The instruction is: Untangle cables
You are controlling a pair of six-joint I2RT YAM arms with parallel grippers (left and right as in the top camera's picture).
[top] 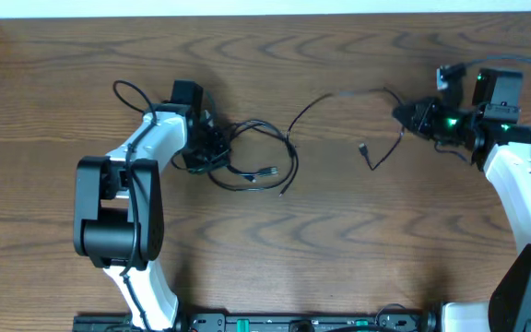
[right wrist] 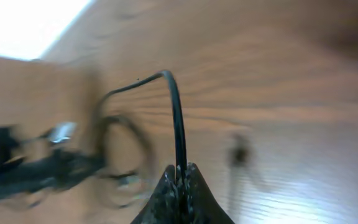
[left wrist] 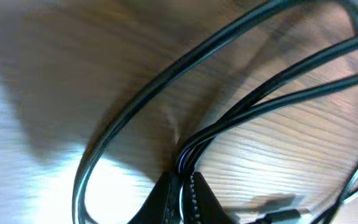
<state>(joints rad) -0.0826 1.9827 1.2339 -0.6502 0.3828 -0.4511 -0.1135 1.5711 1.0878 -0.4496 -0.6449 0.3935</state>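
Overhead, the black cable (right wrist: 178, 118) lies in loose tangled loops on the wooden table (top: 265, 240) left of centre, with one strand running right along the far side. The left gripper (left wrist: 182, 186) is pinched on several strands at the tangle's left edge. The right gripper (right wrist: 180, 177) is clamped narrowly on the single strand at far right, with a small plug end (top: 362, 146) lying just left of it.

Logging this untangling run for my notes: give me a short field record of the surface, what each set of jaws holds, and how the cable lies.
surface: wooden table
right jaws: shut on one strand of the black cable
left jaws: shut on several bunched strands of it
cable layout: loops piled by the left jaws, one run arching across to the right jaws
plug end: free, ungripped, nearer the right jaws
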